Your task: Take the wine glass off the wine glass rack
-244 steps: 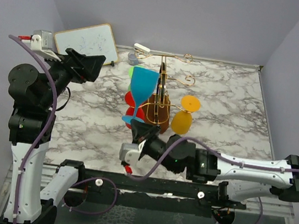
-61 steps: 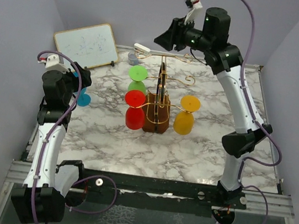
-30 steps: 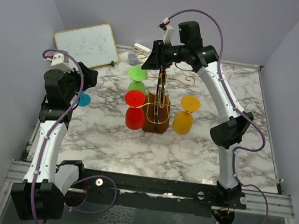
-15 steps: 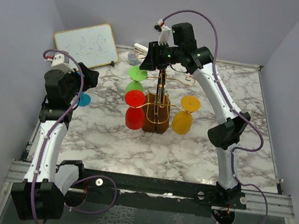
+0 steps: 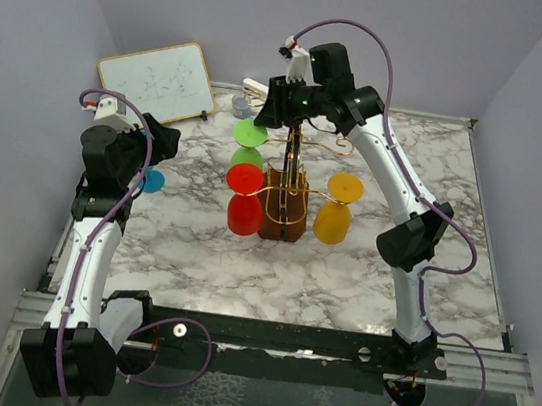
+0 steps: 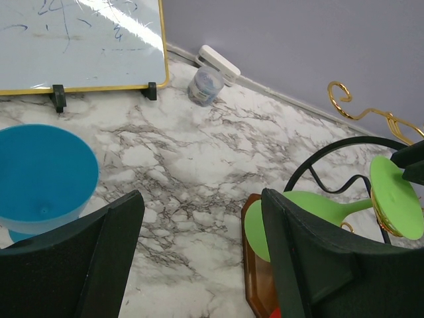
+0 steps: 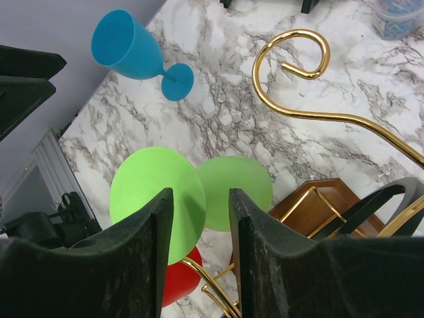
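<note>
The wine glass rack (image 5: pixel 284 210), a brown wooden block with a tall gold wire frame, stands mid-table. A green wine glass (image 5: pixel 250 132), a red one (image 5: pixel 245 181) and an orange one (image 5: pixel 343 188) hang upside down on it. My right gripper (image 5: pixel 269 112) hovers just above the green glass (image 7: pixel 149 192), open, its fingers straddling the edge of the round foot without visibly closing on it. A blue wine glass (image 5: pixel 152 180) stands on the table at the left. My left gripper (image 5: pixel 164 138) is open and holds nothing, just right of the blue glass (image 6: pixel 40 172).
A whiteboard (image 5: pixel 157 78) leans at the back left. A small grey tub (image 5: pixel 240 107) and a white eraser (image 5: pixel 257 87) lie by the back wall. Curled gold rack arms (image 7: pixel 311 112) reach out beside my right fingers. Purple walls enclose the marble table (image 5: pixel 393 271).
My right gripper has moved left and down from above the rack top onto the green glass's foot, and its jaws have widened a little. The left arm has moved down, and the blue glass has gone from the rack to the table at the left.
</note>
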Controlling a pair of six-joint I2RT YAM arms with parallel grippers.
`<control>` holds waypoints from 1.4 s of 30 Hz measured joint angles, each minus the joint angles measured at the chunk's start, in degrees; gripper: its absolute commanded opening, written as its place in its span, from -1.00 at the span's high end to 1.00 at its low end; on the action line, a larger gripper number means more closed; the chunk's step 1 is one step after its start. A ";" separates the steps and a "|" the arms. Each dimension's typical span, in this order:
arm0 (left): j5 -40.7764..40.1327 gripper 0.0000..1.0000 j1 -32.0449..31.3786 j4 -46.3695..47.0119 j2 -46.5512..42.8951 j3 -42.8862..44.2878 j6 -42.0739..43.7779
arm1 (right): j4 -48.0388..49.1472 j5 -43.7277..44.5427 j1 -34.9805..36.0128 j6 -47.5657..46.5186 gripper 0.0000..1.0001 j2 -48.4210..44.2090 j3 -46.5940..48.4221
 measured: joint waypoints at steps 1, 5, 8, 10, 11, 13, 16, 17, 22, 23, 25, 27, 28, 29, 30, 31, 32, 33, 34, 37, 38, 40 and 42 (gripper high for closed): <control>0.04 -0.47 0.00 0.00 0.11 0.00 -0.02 | 0.11 -0.09 0.11 -0.09 0.22 0.00 -0.11; 0.35 -0.47 0.00 0.00 0.66 0.00 -0.02 | 0.17 -0.55 0.20 -0.26 0.21 -0.02 -0.26; 0.55 -0.47 0.00 0.00 0.79 0.00 -0.02 | 0.17 -0.61 0.50 -0.44 0.21 -0.04 -0.46; 0.57 -0.47 0.00 0.00 0.79 -0.02 -0.02 | 0.17 -0.68 0.61 -0.68 0.21 -0.13 -0.68; 0.59 -0.47 0.00 0.00 0.81 -0.02 -0.02 | 0.15 -0.70 0.79 -0.70 0.20 -0.17 -0.76; 0.59 -0.47 0.00 0.00 0.81 -0.02 -0.02 | 0.17 -0.90 0.87 -0.74 0.21 -0.37 -1.11; 0.63 -0.47 0.00 0.00 0.81 -0.02 -0.04 | 0.44 -1.70 0.98 -0.72 0.23 -1.03 -2.25; 0.63 -0.47 0.00 0.00 0.81 -0.02 -0.04 | 0.48 -1.99 1.01 -0.72 0.25 -1.22 -2.54; 0.76 -0.47 0.00 0.00 0.81 -0.02 -0.04 | 0.61 -3.74 1.03 -0.66 0.29 -2.49 -4.07; 0.76 -0.47 0.00 0.02 0.81 -0.02 -0.04 | 0.63 -4.02 1.03 -0.63 0.29 -2.71 -4.28; 0.76 -0.47 0.00 0.02 0.81 -0.02 -0.04 | 0.87 -4.85 1.03 -0.55 0.30 -3.32 -5.05; 0.76 -0.47 0.00 0.00 0.81 -0.02 -0.07 | 1.20 -5.64 1.01 -0.39 0.30 -3.96 -5.81; 0.76 -0.47 0.00 0.00 0.81 -0.02 -0.07 | 1.42 -6.01 1.01 -0.33 0.30 -4.15 -6.01; 0.76 -0.47 0.00 0.00 0.81 -0.02 -0.07 | 1.70 -6.47 1.03 -0.20 0.30 -4.35 -6.14; 0.76 -0.47 0.00 0.00 0.81 -0.02 -0.07 | 1.92 -6.75 1.07 -0.17 0.30 -4.42 -6.19; 0.79 -0.47 0.00 0.00 0.81 -0.02 -0.07 | 2.29 -7.04 1.16 -0.13 0.30 -4.46 -6.19; 0.79 -0.47 0.00 0.02 0.81 -0.02 -0.07 | 2.54 -7.23 1.25 -0.09 0.30 -4.46 -6.19; 0.79 -0.47 0.00 0.00 0.81 -0.02 -0.07 | 2.60 -7.34 1.27 -0.07 0.29 -4.46 -6.19; 0.79 -0.47 0.00 0.00 0.81 -0.02 -0.09 | 2.62 -7.39 1.29 -0.04 0.26 -4.46 -6.19; 0.79 -0.47 0.00 0.02 0.81 -0.07 -0.13 | 2.60 -6.82 1.53 0.09 0.18 -4.46 -6.19; 0.79 -0.47 0.00 0.00 0.81 -0.07 -0.17 | 2.60 -6.51 1.53 0.02 0.17 -4.46 -6.19; 0.79 -0.47 0.00 0.00 0.81 -0.09 -0.22 | 2.49 -4.74 1.53 0.22 0.14 -4.46 -6.19; 0.81 -0.47 0.00 0.02 0.81 -0.09 -0.22 | 2.32 -3.06 1.53 0.37 0.14 -4.46 -6.16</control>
